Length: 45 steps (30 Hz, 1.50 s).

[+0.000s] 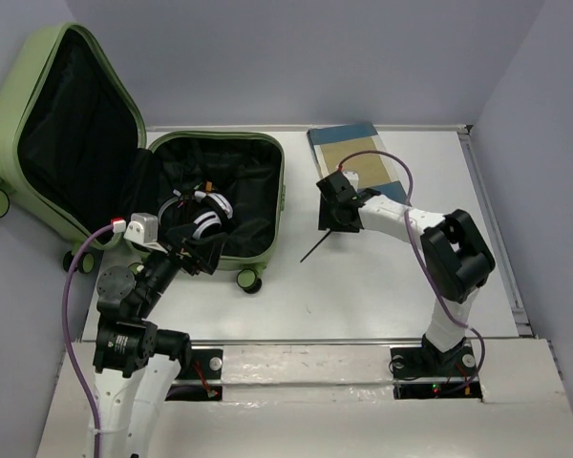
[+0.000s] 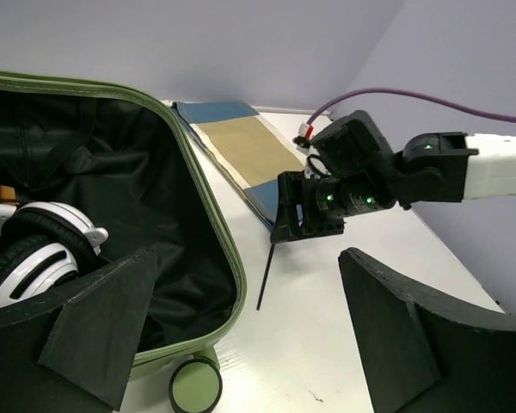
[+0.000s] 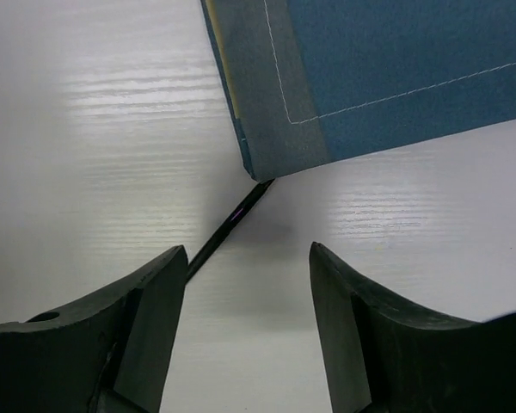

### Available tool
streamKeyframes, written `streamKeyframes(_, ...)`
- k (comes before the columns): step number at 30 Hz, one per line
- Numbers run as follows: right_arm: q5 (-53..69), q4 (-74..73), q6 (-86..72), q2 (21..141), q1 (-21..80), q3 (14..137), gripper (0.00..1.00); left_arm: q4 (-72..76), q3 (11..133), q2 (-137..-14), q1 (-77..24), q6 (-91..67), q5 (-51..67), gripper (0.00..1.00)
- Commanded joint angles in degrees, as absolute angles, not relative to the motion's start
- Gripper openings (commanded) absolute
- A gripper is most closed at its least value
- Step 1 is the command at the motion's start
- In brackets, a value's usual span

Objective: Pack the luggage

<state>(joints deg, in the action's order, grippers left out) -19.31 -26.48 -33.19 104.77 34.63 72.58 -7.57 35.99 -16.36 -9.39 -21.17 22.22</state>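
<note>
White table (image 1: 363, 296), grey walls: the luggage (image 1: 280, 202) lies open at far left (headphones (image 1: 208, 215) inside), the left gripper (image 1: 199, 250) spread wide at its near rim. The right gripper (image 3: 248, 249), jaws apart, hovers beside a corner of the folded blue cloth (image 3: 396, 60), a thin black rod (image 3: 228, 225) beneath.

Luggage (image 1: 279, 200) light green, lining (image 1: 76, 124) black; cloth (image 1: 358, 155) blue-tan

Below my right gripper (image 3: 245, 251), whose jaws stand apart, there is open table (image 3: 86, 129), with a thin black rod (image 3: 228, 225) lying diagonally under the gap. Just ahead, a corner of folded blue fabric (image 3: 396, 69), a garment I think, blocks the way. The luggage (image 2: 213, 206) rim crosses between the spread jaws of my left gripper (image 2: 248, 258), and headphones (image 2: 43, 245) lie beyond its left finger.
</note>
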Motion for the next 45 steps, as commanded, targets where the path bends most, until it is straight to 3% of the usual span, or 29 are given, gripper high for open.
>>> streamKeyframes(1,-19.16,-26.37,-35.07,106.69,35.16,74.71,0.62,-5.62,36.03,-16.08,-9.84,-21.62,23.12,0.99)
streamKeyframes(12,-15.56,-24.43,-35.77,110.04,37.96,71.63,0.48,-5.45,35.95,-16.17,-9.93,-21.62,23.12,0.99)
streamKeyframes(19,-15.82,-24.52,-35.07,109.95,39.11,68.29,0.26,-5.45,35.95,-16.08,-9.93,-21.71,23.29,0.99)
streamKeyframes(23,-16.52,-24.43,-34.98,108.55,39.63,66.28,0.07,-5.36,35.95,-16.08,-9.93,-21.71,23.29,0.99)
streamKeyframes(28,-16.88,-23.65,-34.19,101.88,39.64,65.04,0.07,-5.36,35.95,-16.35,-10.02,-21.62,23.38,0.99)
streamKeyframes(32,-10.38,-18.46,-31.82,92.04,39.64,65.65,0.07,-5.36,35.95,-16.17,-10.02,-21.71,23.47,0.99)
streamKeyframes(35,-4.41,-17.14,-30.76,88.16,40.33,71.35,0.07,-5.36,35.95,-16.26,-10.02,-21.71,23.38,0.99)
streamKeyframes(40,5.70,-16.61,-31.46,96.24,43.32,94.26,0.07,-5.36,35.95,-16.61,-9.93,-21.80,23.20,0.99)
streamKeyframes(41,6.84,-16.61,-31.64,102.16,43.33,98.48,0.15,-5.45,35.95,-16.79,-9.84,-21.71,23.12,0.99)
streamKeyframes(43,7.39,-19.49,-32.25,110.34,43.86,109.79,0.49,-5.54,35.95,-16.87,-9.76,-21.71,22.85,0.99)
streamKeyframes(44,6.34,-21.08,-31.99,112.13,43.25,112.65,0.74,-5.62,36.03,-16.87,-9.76,-21.62,22.76,0.99)
streamKeyframes(45,5.63,-21.88,-31.47,113.02,41.42,113.81,0.78,-5.62,36.04,-16.88,-9.76,-21.71,22.50,0.99)
